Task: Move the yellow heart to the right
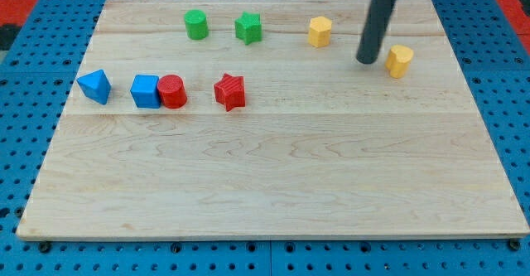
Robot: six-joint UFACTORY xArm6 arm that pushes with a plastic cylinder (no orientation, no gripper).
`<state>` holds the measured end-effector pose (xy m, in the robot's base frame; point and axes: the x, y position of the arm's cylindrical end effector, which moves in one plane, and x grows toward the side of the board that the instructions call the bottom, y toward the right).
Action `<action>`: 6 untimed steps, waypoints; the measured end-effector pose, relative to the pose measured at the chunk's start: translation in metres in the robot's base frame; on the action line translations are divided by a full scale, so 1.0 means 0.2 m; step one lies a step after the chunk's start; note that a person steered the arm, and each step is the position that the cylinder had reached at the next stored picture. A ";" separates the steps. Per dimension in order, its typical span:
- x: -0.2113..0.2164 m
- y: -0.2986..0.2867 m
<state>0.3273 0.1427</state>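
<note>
The yellow heart (400,60) lies near the view's upper right on the wooden board (273,185). My tip (368,60) stands just to the left of the heart, with a small gap between them. The rod rises from the tip toward the view's top. A yellow hexagon block (320,31) lies up and to the left of my tip.
A green cylinder (196,24) and a green star (248,28) lie near the top. A blue triangular block (94,86), a blue cube (145,91), a red cylinder (172,91) and a red star (230,91) sit in a row at the left.
</note>
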 end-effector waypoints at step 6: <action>0.43 -0.09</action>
